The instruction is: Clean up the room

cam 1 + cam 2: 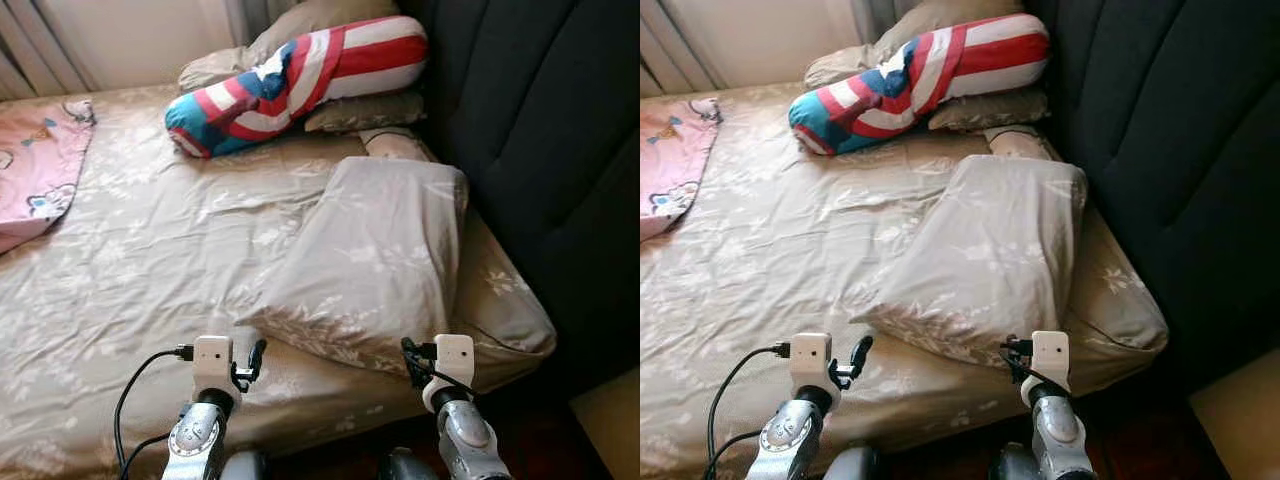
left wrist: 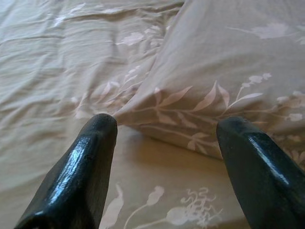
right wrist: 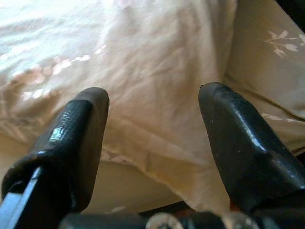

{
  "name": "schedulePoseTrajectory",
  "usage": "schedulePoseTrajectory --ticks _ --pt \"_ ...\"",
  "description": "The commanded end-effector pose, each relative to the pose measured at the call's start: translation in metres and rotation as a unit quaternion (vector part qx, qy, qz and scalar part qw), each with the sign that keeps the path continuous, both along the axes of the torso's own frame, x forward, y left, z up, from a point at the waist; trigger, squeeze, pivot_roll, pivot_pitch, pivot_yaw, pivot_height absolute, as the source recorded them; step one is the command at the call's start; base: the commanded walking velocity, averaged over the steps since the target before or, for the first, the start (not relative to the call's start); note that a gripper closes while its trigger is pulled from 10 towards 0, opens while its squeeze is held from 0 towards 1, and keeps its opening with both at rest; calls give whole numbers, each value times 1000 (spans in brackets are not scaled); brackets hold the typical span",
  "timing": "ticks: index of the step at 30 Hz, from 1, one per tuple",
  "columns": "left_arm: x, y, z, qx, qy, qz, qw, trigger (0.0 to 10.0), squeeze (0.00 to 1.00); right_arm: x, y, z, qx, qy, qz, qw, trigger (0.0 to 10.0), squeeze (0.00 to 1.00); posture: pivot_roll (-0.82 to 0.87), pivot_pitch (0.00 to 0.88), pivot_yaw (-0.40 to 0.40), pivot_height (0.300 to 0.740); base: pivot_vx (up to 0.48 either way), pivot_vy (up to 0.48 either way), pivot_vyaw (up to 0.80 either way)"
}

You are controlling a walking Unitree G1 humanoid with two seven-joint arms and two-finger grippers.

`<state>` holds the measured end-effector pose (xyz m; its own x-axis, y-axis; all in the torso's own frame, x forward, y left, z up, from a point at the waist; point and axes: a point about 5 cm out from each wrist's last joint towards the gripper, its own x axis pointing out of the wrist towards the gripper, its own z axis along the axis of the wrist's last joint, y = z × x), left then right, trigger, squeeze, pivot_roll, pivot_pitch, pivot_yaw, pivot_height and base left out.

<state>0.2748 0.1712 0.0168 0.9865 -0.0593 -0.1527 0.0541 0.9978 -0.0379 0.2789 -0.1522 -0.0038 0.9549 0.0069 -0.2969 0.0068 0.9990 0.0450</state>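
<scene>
Beige pillow at the near right of the bed, both tools poised at its near edge.

The beige floral pillow [image 1: 375, 260] lay slanted on the bed [image 1: 150, 260], near the right side beside the dark headboard [image 1: 550, 150]. The left tool [image 2: 164, 143] hovered just off the pillow's near left corner, fingers apart and holding nothing. The right tool [image 3: 152, 114] stood at the near right edge, fingers spread around the fabric without closing. Farther off, a red, white and blue bolster [image 1: 300, 75] rested against more pillows, and a pink blanket [image 1: 35, 160] lay far left.
</scene>
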Motion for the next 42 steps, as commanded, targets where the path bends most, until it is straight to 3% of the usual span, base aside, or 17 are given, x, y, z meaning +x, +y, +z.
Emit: schedulePoseTrajectory --ticks 1,15,22,23,24,25,37,42 --pt "-4 2 -6 -5 16 5 1000 10000 0 -3 2 -4 2 9 4 1000 10000 0 -27 158 17 657 326 0 0" --pt "-4 3 -8 -6 21 6 1000 10000 0 -4 0 -6 3 19 2 1000 10000 0 -27 159 17 657 322 0 0" --pt "-4 3 -9 -4 23 5 1000 10000 0 -3 -2 -6 10 22 -7 1000 10000 0 -27 160 18 657 0 0 0" --pt "-4 3 -9 -4 24 5 1000 10000 0 -3 -2 -6 16 24 -9 1000 10000 620 -27 162 18 657 0 0 0" --pt "-4 3 -9 -4 24 4 1000 10000 0 -3 -3 -6 18 24 -9 999 10000 620 -27 162 18 657 0 0 0" --pt "-4 3 -9 -4 24 4 1000 10000 0 -2 -3 -6 24 25 -10 999 10000 1000 -27 162 18 657 0 0 0" --pt "-5 5 -10 -2 24 5 1000 10000 0 17 -15 12 51 -4 -55 997 10000 1000 -21 167 22 657 0 0 0" --pt "-4 5 -9 -2 22 3 1000 10000 0 23 -16 16 76 6 -64 995 10000 1000 -10 175 26 657 0 0 0"
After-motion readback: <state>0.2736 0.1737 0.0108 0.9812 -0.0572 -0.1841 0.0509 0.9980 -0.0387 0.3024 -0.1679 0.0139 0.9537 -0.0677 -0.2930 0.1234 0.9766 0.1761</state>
